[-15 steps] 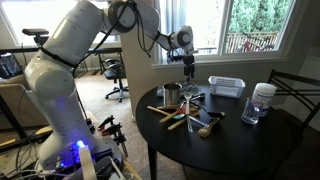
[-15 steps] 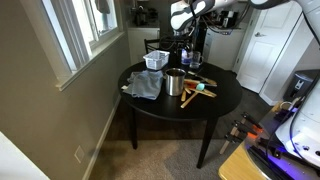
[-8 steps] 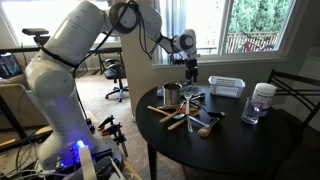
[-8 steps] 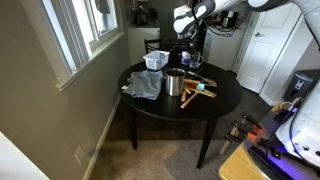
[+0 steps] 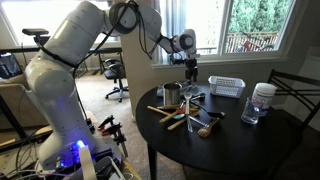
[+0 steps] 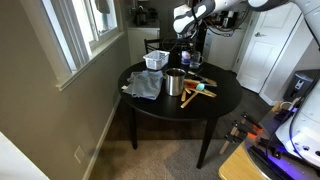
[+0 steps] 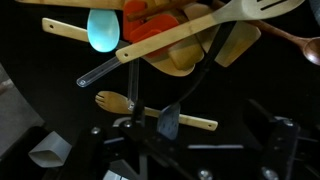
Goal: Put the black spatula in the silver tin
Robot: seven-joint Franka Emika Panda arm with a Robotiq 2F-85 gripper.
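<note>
The black spatula [image 7: 190, 88] lies on the dark table. Its thin handle runs up into the pile of utensils, and its flat blade rests over a pale wooden fork [image 7: 150, 106]. My gripper [image 7: 200, 135] hovers above the blade, open and empty, with a finger on either side at the bottom of the wrist view. In both exterior views the gripper [image 5: 190, 70] [image 6: 186, 55] hangs above the pile. The silver tin [image 5: 171, 95] [image 6: 175, 82] stands upright beside the pile.
The pile holds wooden spoons [image 7: 190, 35], a pale blue spatula [image 7: 103, 30] and an orange utensil [image 7: 150, 25]. A white mesh basket [image 5: 226, 86], a clear glass, a white tub and a grey cloth [image 6: 145, 85] sit on the round table. A window is close behind.
The arm and gripper have shifted slightly over the utensil pile. The things on the table have not moved.
</note>
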